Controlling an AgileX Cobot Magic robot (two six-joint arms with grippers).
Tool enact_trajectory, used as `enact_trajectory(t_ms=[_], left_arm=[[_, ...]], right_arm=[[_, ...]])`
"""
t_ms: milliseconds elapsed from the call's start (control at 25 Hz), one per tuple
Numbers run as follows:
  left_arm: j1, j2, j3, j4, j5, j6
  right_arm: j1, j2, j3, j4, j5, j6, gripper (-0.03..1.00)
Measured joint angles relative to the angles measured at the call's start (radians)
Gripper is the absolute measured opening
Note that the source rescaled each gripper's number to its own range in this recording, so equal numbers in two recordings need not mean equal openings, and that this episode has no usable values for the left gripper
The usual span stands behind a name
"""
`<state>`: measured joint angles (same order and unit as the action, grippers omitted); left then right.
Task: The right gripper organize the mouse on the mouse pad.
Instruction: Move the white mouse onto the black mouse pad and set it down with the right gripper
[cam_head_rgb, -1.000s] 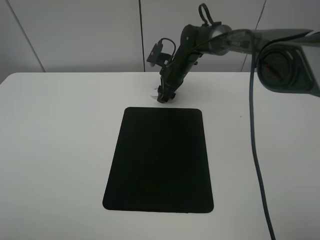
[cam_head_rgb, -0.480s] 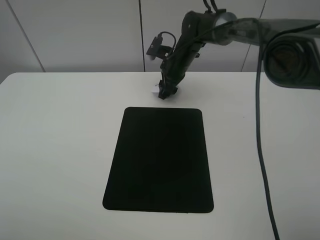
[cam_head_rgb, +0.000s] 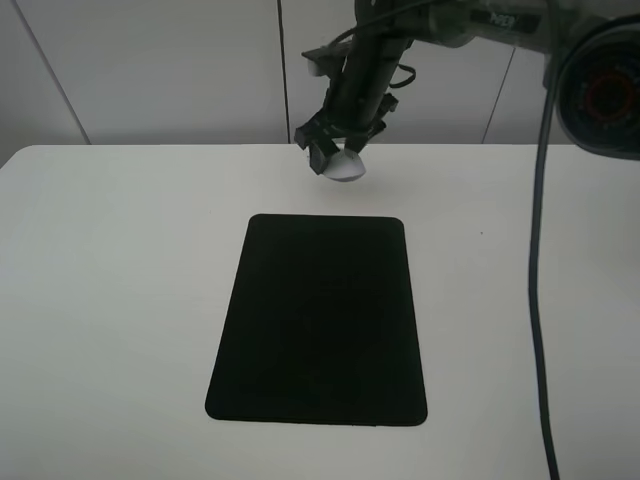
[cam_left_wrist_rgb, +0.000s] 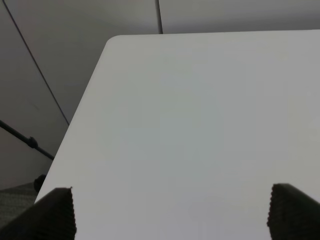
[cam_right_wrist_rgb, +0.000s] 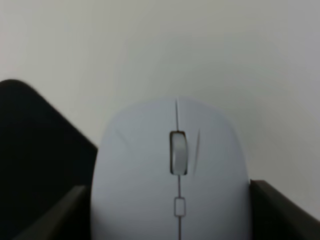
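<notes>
Left gripper (cam_left_wrist_rgb: 169, 216): spread wide, nothing between the two dark tips; over bare white tabletop near a rounded corner, as shown by its wrist camera
Cable (cam_head_rgb: 535, 320): thin and dark, hanging down the right side of the high view, in front of the tabletop
Table (cam_head_rgb: 120, 290): white, plain, carrying the pad at its middle
Mouse pad (cam_head_rgb: 320, 318): matte black, lying flat, long sides running front to back, rounded corners, nothing resting on it
Mouse (cam_head_rgb: 347, 168): white, clamped in the right claw, just beyond the pad's far edge and near that edge's middle, apart from the pad; apparently raised off the tabletop, though contact cannot be ruled out from these views
Mouse up close (cam_right_wrist_rgb: 172, 180): top side facing the wrist camera, scroll wheel and centre seam plainly visible, a dark finger against each flank, one rounded corner of the pad showing behind it
Right gripper (cam_head_rgb: 338, 158): narrowed onto the mouse's two sides, pointing downward from an arm reaching in from the upper right
Wall (cam_head_rgb: 150, 70): pale grey panels with dark vertical seams, behind the table's far edge
</notes>
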<state>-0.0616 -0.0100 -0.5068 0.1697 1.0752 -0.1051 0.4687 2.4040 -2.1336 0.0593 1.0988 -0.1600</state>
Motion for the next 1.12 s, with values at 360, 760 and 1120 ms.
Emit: enact_trajectory(t_ms=[360, 760, 1120], left_arm=[[0.0, 0.0, 0.0, 0.0, 0.0, 0.0], [0.0, 0.0, 0.0, 0.0, 0.0, 0.0], [0.0, 0.0, 0.0, 0.0, 0.0, 0.0]], right_arm=[[0.117, -0.04, 0.0, -0.149, 0.109, 0.328, 0.0], [0.189, -0.214, 0.298, -0.185, -0.026, 0.464, 0.0], [0.233, -0.387, 0.714, -0.187, -0.299, 0.638, 0.0]])
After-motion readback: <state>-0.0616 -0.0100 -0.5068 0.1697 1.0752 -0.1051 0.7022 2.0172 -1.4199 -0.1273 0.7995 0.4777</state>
